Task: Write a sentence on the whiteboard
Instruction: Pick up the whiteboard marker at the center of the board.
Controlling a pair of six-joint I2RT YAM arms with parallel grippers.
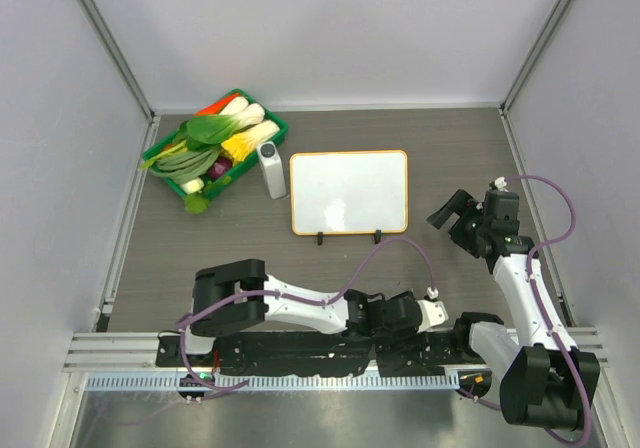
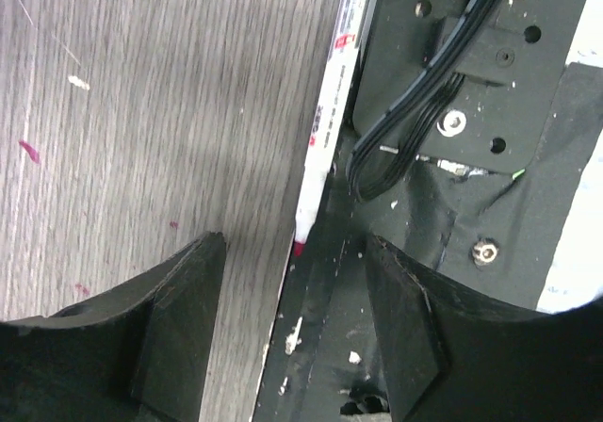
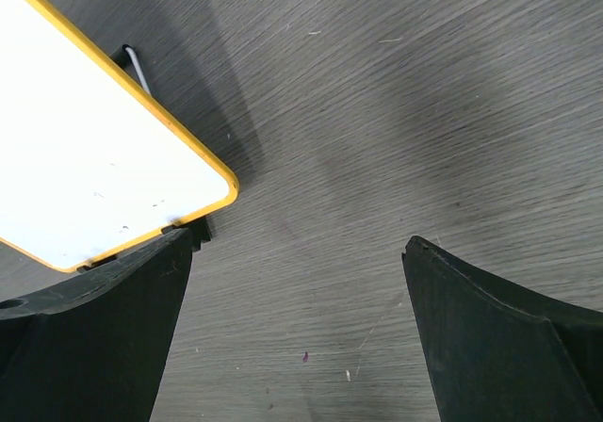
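The whiteboard (image 1: 349,192) stands propped up mid-table, orange-framed, with two black clip feet on its near edge. Its surface is blank and no sentence shows on it. Its corner also shows in the right wrist view (image 3: 94,158). My right gripper (image 1: 452,211) is open and empty, just right of the board and above bare table (image 3: 300,252). My left gripper (image 1: 425,316) is open at the near edge by the arm bases. In the left wrist view a white marker (image 2: 325,125) with a magenta tip lies along the table edge, its tip just ahead of the open left gripper (image 2: 294,252).
A green basket of toy vegetables (image 1: 274,126) stands at the back left. A grey-white upright block (image 1: 270,170) stands just left of the board. The black base plate with cables (image 2: 452,139) runs beside the marker. Small pink stains (image 2: 28,151) dot the table.
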